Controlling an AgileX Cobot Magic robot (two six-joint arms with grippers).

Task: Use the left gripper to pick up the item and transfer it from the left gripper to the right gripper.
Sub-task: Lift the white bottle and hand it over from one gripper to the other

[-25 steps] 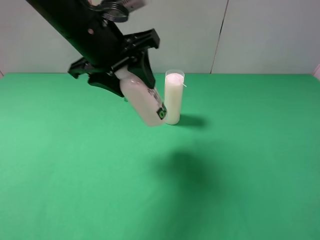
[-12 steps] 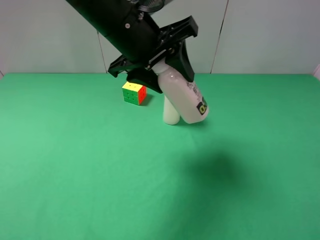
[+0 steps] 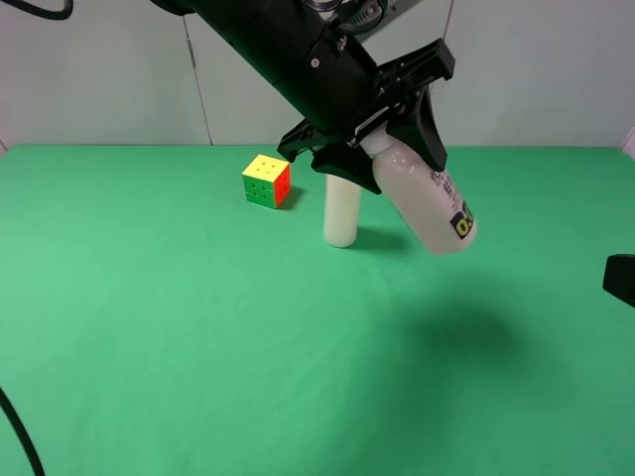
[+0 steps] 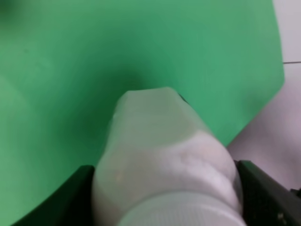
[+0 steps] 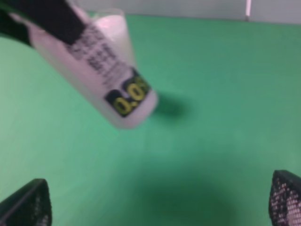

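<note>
My left gripper [image 3: 385,137] is shut on the cap end of the white bottle [image 3: 429,200] and holds it tilted in the air over the green table, base pointing down and to the right. In the left wrist view the bottle [image 4: 162,141] fills the space between the black jaws of this gripper [image 4: 169,207]. In the right wrist view the bottle [image 5: 101,77], with its dark and yellow-green label, hangs ahead of and above my right gripper [image 5: 157,205], whose fingers [image 5: 28,207] stand wide apart and empty. Only a black tip of the right gripper [image 3: 621,279] shows at the right edge.
A white candle in glass [image 3: 341,210] stands behind the left arm, its top hidden by it. A coloured puzzle cube [image 3: 266,180] sits to its left. The green table [image 3: 179,357] ends at a pale wall behind.
The left arm has carried the bottle to the right, past the candle, uncovering the cube. The right gripper's tip has come into view at the right edge.
</note>
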